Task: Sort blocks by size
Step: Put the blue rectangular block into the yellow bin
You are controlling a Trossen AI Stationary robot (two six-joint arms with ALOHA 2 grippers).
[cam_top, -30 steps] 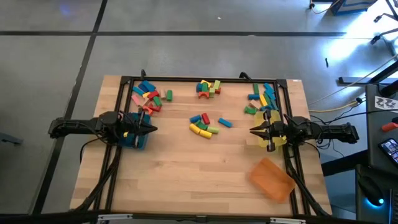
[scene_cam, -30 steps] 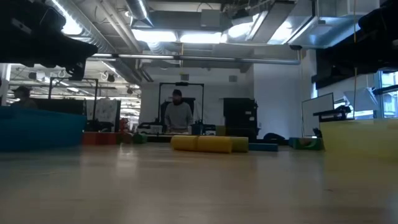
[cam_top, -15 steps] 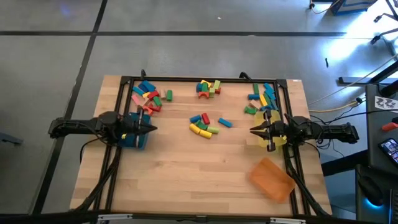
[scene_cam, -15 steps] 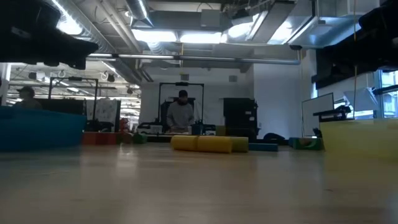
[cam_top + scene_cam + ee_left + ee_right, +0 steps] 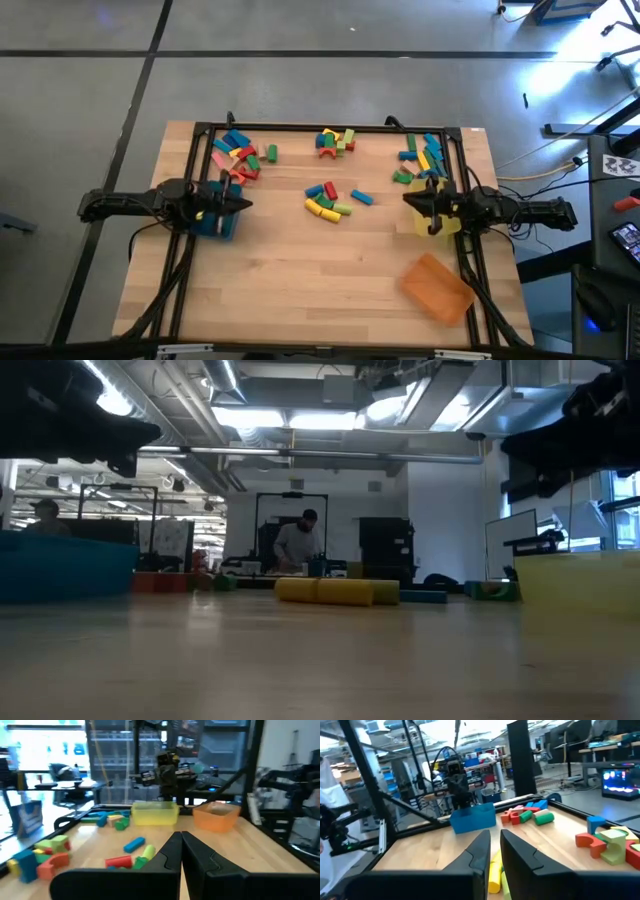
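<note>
Left gripper (image 5: 243, 206) over teal tray (image 5: 214, 226), fingers together, empty. Right gripper (image 5: 408, 198) over yellow tray (image 5: 447, 225), fingers nearly together, empty. Blocks (image 5: 331, 199) loose on table (image 5: 300, 280): clusters mid-table and along the far edge. Orange tray (image 5: 436, 287) lies apart, near right corner.

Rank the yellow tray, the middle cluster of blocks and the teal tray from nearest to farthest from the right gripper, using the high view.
1. Yellow tray: directly under the right gripper, at the table's right edge.
2. Middle cluster of blocks: at the table's centre, ahead of its fingertips.
3. Teal tray: across the table at the left edge, under the left gripper.
</note>
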